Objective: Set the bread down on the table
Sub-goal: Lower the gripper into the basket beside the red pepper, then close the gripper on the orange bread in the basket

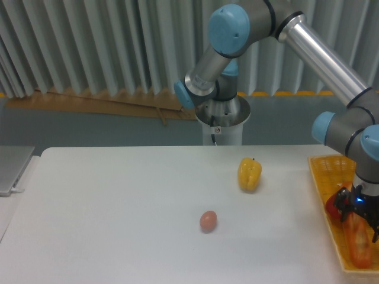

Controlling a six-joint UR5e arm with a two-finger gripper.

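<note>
The bread point(360, 241), a long orange-brown baguette, lies in the yellow woven basket point(324, 177) at the right edge of the white table point(118, 213). My gripper point(357, 214) is down inside the basket, over the bread's far end. Its dark fingers point(341, 205) stand on either side of the loaf with a gap showing, so it looks open. The bread rests in the basket and is not lifted. Its near end runs toward the frame's lower edge.
A red item point(331, 207) lies in the basket just left of the gripper. A yellow bell pepper point(249, 174) stands on the table right of centre. A small pinkish-brown egg-shaped thing point(208, 220) lies near the middle. The arm's base point(222, 121) is behind the table's far edge.
</note>
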